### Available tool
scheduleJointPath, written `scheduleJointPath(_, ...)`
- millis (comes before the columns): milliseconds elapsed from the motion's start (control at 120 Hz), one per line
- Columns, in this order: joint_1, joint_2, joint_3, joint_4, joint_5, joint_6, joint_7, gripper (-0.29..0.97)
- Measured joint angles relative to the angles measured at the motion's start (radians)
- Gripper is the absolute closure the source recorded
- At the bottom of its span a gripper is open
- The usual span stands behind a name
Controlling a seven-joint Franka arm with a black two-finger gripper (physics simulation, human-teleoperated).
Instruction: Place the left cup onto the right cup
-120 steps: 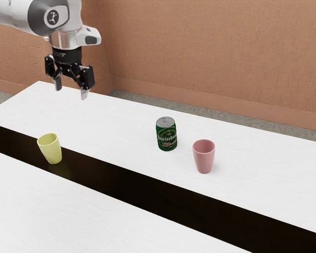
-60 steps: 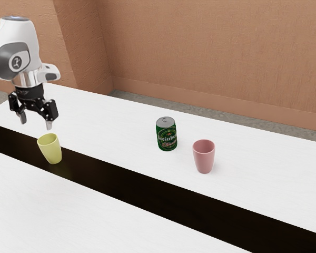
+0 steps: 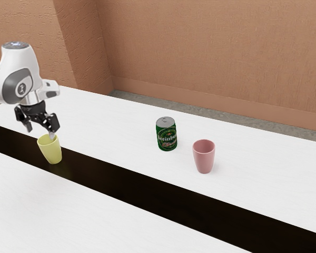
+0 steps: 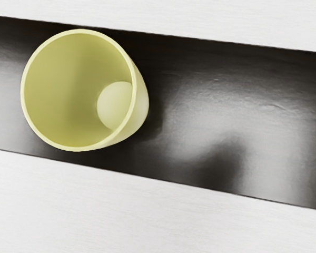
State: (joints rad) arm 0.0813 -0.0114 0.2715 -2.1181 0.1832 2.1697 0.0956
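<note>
A yellow-green cup stands upright on the dark stripe at the exterior view's left; the wrist view looks straight down into the same yellow-green cup. My gripper hangs open just above the cup's rim, one fingertip close to the rim's far edge. A pink cup stands upright on the white table toward the exterior view's right, well away from the gripper.
A green beer can stands between the two cups, a little behind the pink one. The white table has a dark stripe across it. A brown wall runs along the back.
My arm has swung to the exterior view's left and come down, from high above the table to just over the yellow-green cup. The cups and the can have stayed put.
</note>
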Motion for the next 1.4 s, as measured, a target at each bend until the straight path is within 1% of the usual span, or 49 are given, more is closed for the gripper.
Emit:
scheduleJointPath(175, 0.007, 0.060, -0.007, -0.007, -0.003, 0.076, 0.041, 0.00)
scheduleJointPath(300, -0.008, 0.084, -0.015, -0.007, -0.007, 0.114, 0.064, 0.00)
scheduleJointPath(417, -0.018, 0.101, -0.018, -0.005, -0.009, 0.140, 0.082, 0.00)
scheduleJointPath(658, -0.005, 0.125, -0.007, 0.014, -0.018, 0.168, 0.123, 0.00)
scheduleJointPath(850, 0.012, 0.184, -0.006, 0.026, -0.046, 0.199, 0.161, 0.00)
scheduleJointPath(1158, 0.031, 0.249, -0.006, 0.044, -0.064, 0.257, 0.215, 0.00)
scheduleJointPath(1400, 0.055, 0.305, -0.006, 0.072, -0.112, 0.279, 0.262, 0.01)
